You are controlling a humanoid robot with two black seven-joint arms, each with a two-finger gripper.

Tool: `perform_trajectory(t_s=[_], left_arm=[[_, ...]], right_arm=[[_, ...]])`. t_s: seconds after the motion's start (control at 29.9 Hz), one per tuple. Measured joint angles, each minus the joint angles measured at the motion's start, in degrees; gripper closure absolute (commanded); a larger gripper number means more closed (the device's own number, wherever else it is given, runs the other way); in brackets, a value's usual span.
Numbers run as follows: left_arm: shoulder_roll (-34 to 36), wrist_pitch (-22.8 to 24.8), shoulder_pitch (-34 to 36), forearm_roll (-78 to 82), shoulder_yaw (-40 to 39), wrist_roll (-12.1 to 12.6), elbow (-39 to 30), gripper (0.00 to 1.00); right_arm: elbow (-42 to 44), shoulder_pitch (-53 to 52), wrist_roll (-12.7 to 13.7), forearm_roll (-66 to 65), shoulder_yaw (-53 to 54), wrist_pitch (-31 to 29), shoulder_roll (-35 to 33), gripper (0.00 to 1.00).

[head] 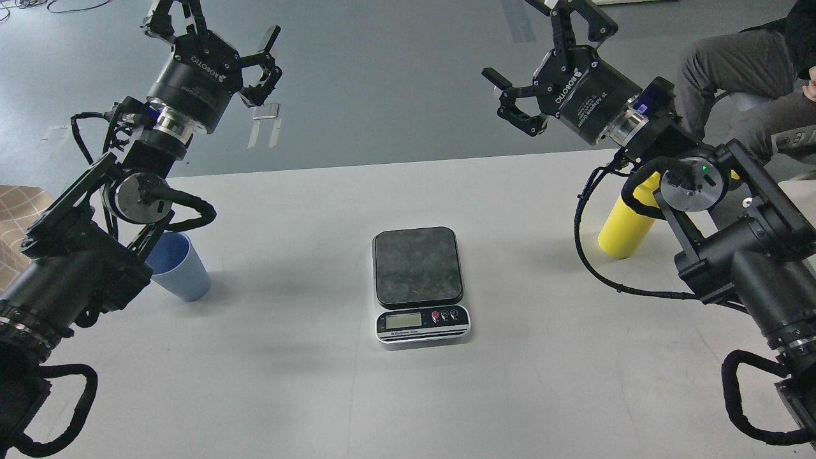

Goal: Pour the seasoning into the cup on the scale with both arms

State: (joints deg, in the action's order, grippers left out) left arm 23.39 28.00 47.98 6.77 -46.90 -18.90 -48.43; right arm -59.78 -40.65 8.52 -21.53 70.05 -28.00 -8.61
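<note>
White table (306,395): fills most of the head view, far edge running across the upper third, grey floor beyond.

Left arm (76,268): enters from the lower left and rises over the table's left side. Right arm (746,255): enters from the lower right and rises over the right side.

Seated person (739,70): upper right corner, beyond the table edge; only legs and part of a hand visible.

Left gripper (213,29): raised above the far left of the table, fingers spread wide, nothing held. Right gripper (542,57): raised above the far right, fingers likewise spread apart, nothing held. Both are well clear of every item below.

Scale (419,284): centre of the table, dark platform bare, silver panel with display and buttons facing the camera.

Seasoning bottle (621,226): yellow, standing upright on the table's right side, well apart from the scale. Upper part hidden behind the right arm's wrist joint and cable.

Cup (182,268): light blue, upright on the left side of the table, well apart from the scale, partly covered by the left arm. Contents cannot be determined.
</note>
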Motion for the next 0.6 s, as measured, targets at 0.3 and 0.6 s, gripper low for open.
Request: perform_trajectory(t_s=[0.3, 0.6], left_arm=[[0.0, 0.0, 0.0, 0.0, 0.0, 0.0, 0.0, 0.02], [0.0, 0.0, -0.1, 0.1, 0.1, -0.1, 0.0, 0.02]], right_arm=[[0.0, 0.0, 0.0, 0.0, 0.0, 0.0, 0.0, 0.0], [0.0, 0.0, 0.0, 0.0, 0.0, 0.0, -0.1, 0.0]])
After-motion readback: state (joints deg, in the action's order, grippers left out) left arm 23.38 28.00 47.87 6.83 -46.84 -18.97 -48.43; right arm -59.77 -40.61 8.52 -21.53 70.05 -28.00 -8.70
